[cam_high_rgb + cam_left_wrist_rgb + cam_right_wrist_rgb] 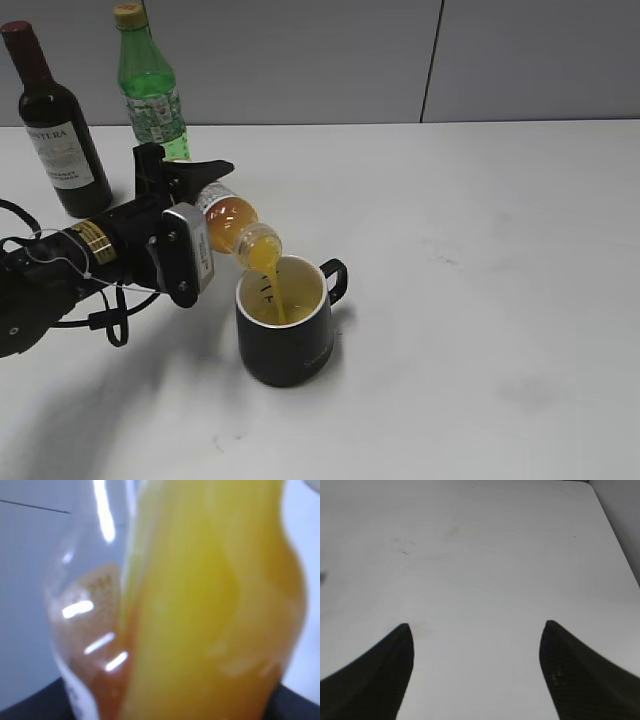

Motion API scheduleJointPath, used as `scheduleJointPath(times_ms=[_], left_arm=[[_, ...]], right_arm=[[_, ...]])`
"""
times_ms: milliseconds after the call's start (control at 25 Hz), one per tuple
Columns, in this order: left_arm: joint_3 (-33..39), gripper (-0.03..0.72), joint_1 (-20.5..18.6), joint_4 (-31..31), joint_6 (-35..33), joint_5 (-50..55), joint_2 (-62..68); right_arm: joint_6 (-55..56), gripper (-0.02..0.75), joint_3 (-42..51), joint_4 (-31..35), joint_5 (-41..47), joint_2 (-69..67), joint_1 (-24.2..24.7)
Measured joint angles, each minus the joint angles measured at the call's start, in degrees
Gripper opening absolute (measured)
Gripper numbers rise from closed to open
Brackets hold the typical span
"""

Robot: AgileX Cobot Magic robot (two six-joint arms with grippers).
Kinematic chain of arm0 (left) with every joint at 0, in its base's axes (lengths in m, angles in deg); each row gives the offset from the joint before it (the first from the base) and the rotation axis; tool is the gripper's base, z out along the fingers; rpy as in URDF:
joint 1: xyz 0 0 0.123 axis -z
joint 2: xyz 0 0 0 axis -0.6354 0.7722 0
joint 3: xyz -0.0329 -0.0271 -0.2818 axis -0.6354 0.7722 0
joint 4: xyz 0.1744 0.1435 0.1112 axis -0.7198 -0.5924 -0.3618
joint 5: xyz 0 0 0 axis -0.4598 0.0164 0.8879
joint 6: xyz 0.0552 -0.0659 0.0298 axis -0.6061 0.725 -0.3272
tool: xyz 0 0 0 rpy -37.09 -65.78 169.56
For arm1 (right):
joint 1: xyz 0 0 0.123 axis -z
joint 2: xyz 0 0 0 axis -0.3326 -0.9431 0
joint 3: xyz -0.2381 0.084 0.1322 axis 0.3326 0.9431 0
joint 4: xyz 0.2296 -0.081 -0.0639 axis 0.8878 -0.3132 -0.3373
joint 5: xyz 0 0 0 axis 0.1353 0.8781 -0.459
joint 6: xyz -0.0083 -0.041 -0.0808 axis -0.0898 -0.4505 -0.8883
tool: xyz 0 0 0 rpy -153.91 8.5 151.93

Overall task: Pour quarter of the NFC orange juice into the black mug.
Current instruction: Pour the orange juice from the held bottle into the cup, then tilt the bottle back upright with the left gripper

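— Right now, pouring: small clear plastic bottle of NFC orange juice point(232, 222) tipped mouth-down over the squat matte black mug point(285, 322) at the table's point(500, 300) middle, thin orange stream dropping into the white inside

— And gripping how?

— Left gripper point(190, 205) pinching the bottle around its labelled body, fingers closed on both sides; filling the left wrist view point(200, 605) with blurred orange and a clear pocket of air. Right gripper point(477, 645) hanging over bare table, fingers spread wide, holding nothing

— Worrying about what?

— Probably overshooting the quarter: liquid leaving fast at this steep tilt, so levelling late risking too much in the mug. Also running close to the near rim, so drifting sideways risking juice down the outside. Possibly slipping in the grip, being smooth plastic

— Anything else nearby?

— Standing well behind, dark wine bottle point(58, 125) and tall green bottle with yellow cap point(150, 85), both clear of the pour
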Motion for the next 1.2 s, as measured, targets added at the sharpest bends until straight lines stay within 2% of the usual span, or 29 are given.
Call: scheduleJointPath(times_ms=[1200], left_arm=[[0.0,0.469,0.0,-0.29,-2.67,0.0,0.0]], right_arm=[[0.0,0.594,0.0,0.0,0.0,0.0,0.0]])
